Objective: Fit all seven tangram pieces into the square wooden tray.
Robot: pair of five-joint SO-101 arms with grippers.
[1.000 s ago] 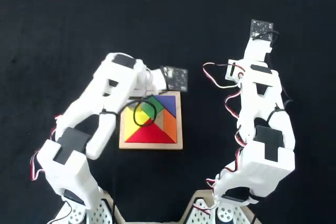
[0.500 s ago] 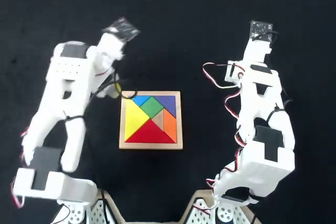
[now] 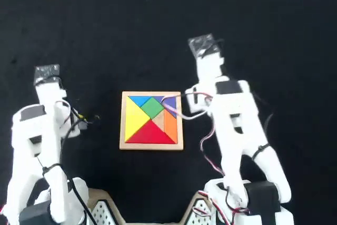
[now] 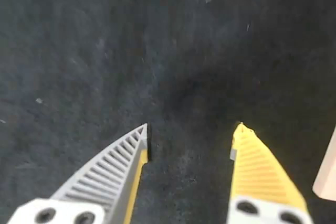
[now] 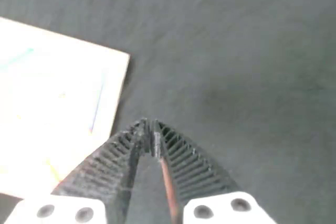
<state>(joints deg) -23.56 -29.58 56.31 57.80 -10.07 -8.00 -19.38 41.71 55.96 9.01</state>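
Sitting Between Two Arms: The Tray of Colours

The square wooden tray (image 3: 151, 146) lies flat on the black cloth (image 3: 158, 35). Coloured tangram pieces lie inside the tray, side by side. The blue piece (image 3: 139, 100) is in the tray's far left corner. The green piece (image 3: 152, 108) is next to it, and the purple piece (image 3: 169, 102) is in the far right corner. The yellow piece (image 3: 134, 120) lies along the tray's left side. The orange piece (image 3: 170, 125) lies along its right side, and the red piece (image 3: 151, 135) along its near side. In the middle of the tray is a small light brown triangle (image 3: 158, 124). I cannot tell if it is a piece or bare wood.

The left gripper (image 4: 193, 127) is off to the left of the tray, over the cloth, and it does not touch the tray. Its two fingers are wide apart, with nothing between them.

The right gripper (image 5: 149, 126) is just beside the tray's right edge, close to the far right corner. Its fingers are pressed together and hold nothing. The right arm (image 3: 234, 114) stands to the right of the tray.
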